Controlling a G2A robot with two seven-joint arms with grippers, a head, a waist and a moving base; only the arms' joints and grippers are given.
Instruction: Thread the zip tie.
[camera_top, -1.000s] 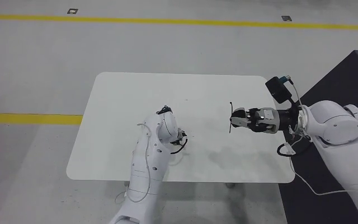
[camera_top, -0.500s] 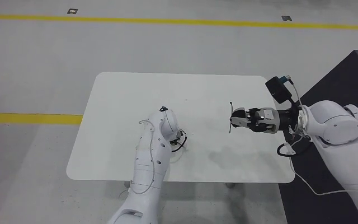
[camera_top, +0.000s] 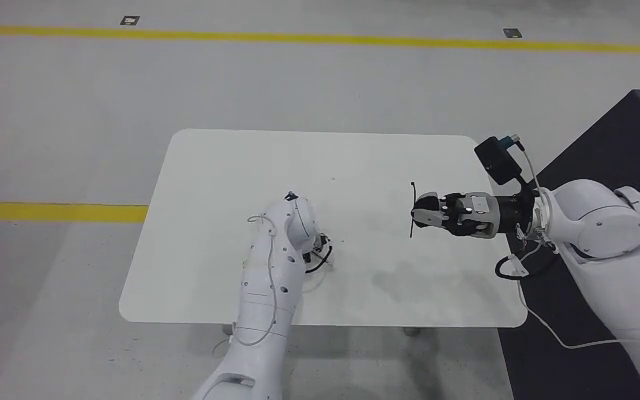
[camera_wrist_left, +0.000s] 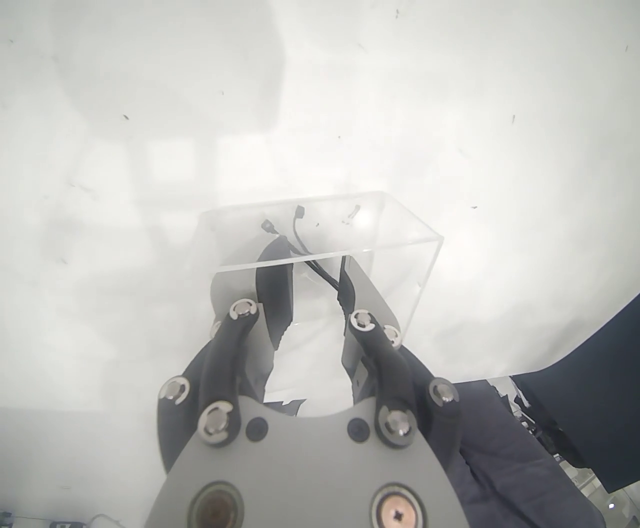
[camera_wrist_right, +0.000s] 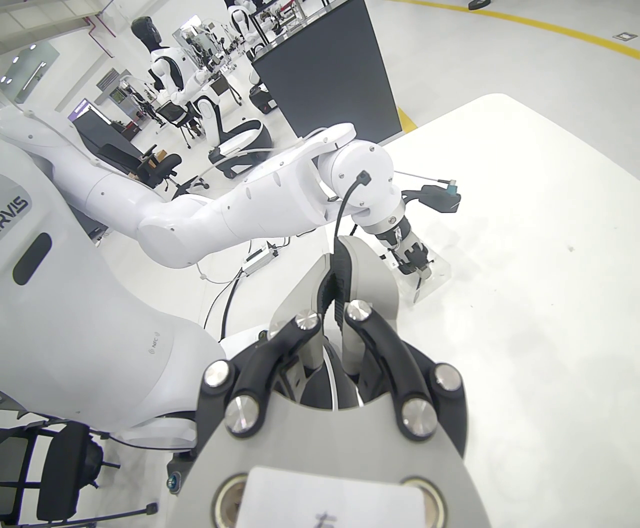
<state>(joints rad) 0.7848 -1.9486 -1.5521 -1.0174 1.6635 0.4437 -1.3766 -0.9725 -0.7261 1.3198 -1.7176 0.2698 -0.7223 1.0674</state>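
**Zip tie held up, threading not yet begun**

The right jaws are pressed together on a black zip tie (camera_top: 412, 203), pinching it near its middle. They hold it in the air above the right half of the white desk (camera_top: 380, 160). In the right wrist view the strip rises from the jaw tips in a gentle curve to its small square head. It shows as a single open strip with no loop, so by my reading nothing has been threaded.

The left arm (camera_top: 285, 240) is well apart from it, near the middle of the desk. Its jaws are lowered into a small clear box (camera_wrist_left: 422, 260) that stands on the surface. The left jaws are partly open, with a gap between them. Loose black ties (camera_wrist_left: 299, 235) lie at the bottom of the box, between and beyond the jaw tips, and none appears to be gripped.

The task looks to be at an early stage. One tie is picked up and presented. Still to do is bringing a free end to a head and feeding it through.
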